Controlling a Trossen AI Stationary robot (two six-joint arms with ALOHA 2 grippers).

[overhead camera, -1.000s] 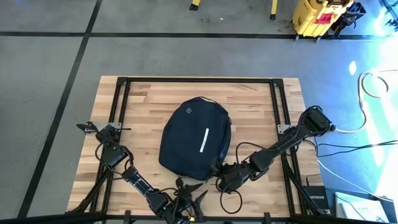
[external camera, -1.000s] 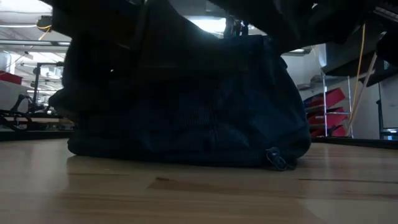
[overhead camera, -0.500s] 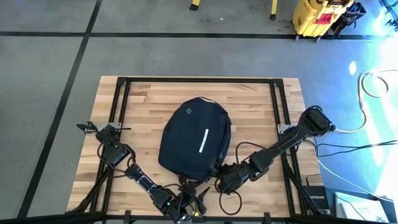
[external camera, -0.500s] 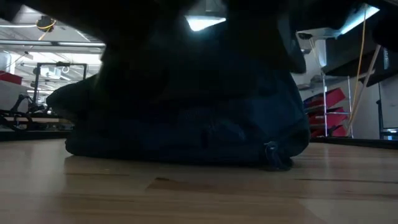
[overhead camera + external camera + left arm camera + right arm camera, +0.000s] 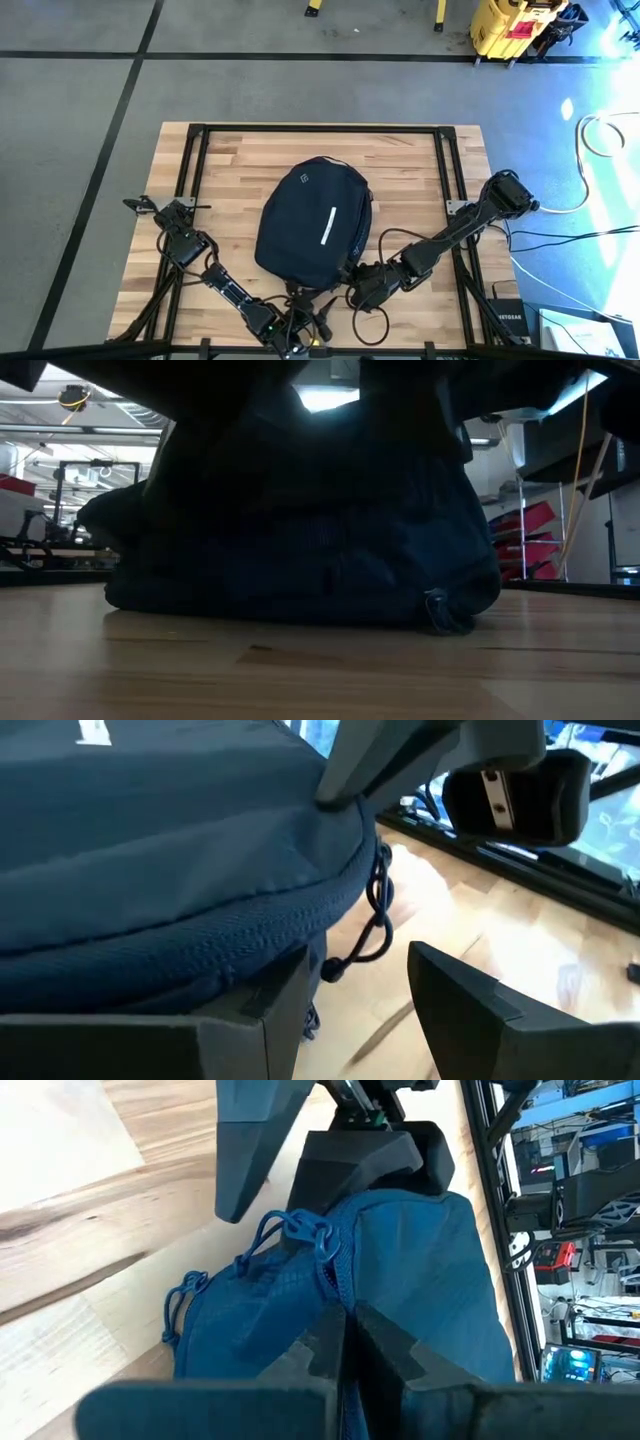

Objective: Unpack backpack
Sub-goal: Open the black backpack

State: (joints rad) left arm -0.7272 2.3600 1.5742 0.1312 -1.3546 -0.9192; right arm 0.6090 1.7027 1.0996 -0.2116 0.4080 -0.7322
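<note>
A wooden table [image 5: 230, 160] stands on a grey floor [image 5: 80, 100]. A yellow cart [image 5: 510, 25] stands well apart.

Both arms are dark, slim and jointed, each trailing thin black cables that loop beside the links in the lower half of the overhead frame. The left gripper [image 5: 360, 1010] has blocky matte-black fingers with angular, wedge-shaped tips. The right gripper [image 5: 345, 1342] has similar flat black fingers, and a small silver bracket shows on its wrist housing.
</note>
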